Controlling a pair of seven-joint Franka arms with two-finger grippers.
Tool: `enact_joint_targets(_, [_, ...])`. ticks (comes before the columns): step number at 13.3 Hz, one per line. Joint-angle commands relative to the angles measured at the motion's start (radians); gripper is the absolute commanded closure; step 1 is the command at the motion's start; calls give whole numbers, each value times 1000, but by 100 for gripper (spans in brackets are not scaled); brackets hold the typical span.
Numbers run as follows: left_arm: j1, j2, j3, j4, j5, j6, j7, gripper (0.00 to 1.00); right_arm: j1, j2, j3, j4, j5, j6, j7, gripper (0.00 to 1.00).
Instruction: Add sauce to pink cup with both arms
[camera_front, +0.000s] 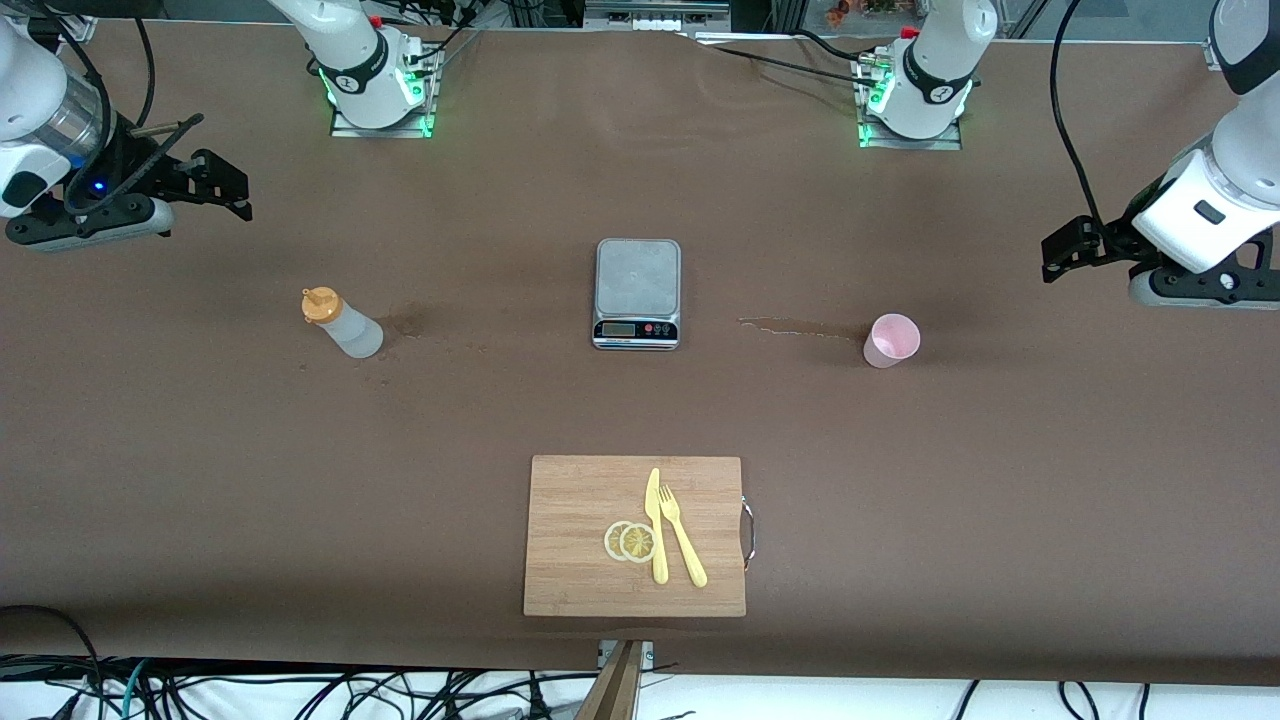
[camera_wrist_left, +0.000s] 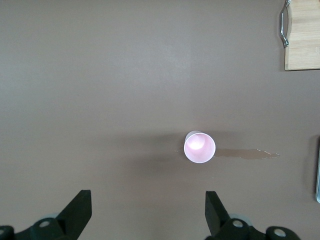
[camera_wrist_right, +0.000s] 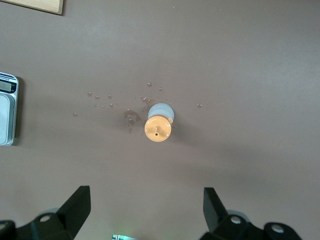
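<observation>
The sauce bottle (camera_front: 340, 322), translucent with an orange cap, stands upright on the brown table toward the right arm's end. It also shows in the right wrist view (camera_wrist_right: 159, 122). The pink cup (camera_front: 891, 340) stands upright toward the left arm's end and looks empty in the left wrist view (camera_wrist_left: 199, 147). My right gripper (camera_front: 228, 186) (camera_wrist_right: 146, 202) is open and empty, up in the air beside the bottle. My left gripper (camera_front: 1060, 252) is open and empty, up in the air beside the cup (camera_wrist_left: 148, 205).
A grey kitchen scale (camera_front: 637, 292) sits mid-table between bottle and cup. A wooden cutting board (camera_front: 580, 500) nearer the camera carries a yellow knife (camera_front: 656, 525), a fork (camera_front: 682, 535) and lemon slices (camera_front: 630, 541). A wet streak (camera_front: 800, 326) lies beside the cup.
</observation>
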Motion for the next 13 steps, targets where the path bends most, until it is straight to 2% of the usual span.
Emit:
enact_joint_targets(1, [10, 19, -3, -6, -20, 48, 23, 0, -4, -13, 1, -5, -8, 4, 6, 0])
enact_joint_targets(8, [-5, 160, -3, -14, -8, 227, 21, 0, -4, -13, 1, -11, -8, 10, 6, 0])
enact_joint_targets(10, [-7, 234, -3, -26, -9, 340, 21, 0, -4, -14, 1, -19, -10, 12, 6, 0])
enact_joint_targets(13, [-11, 301, -4, -51, -14, 427, 23, 0, -4, -16, 1, -19, -8, 12, 6, 0])
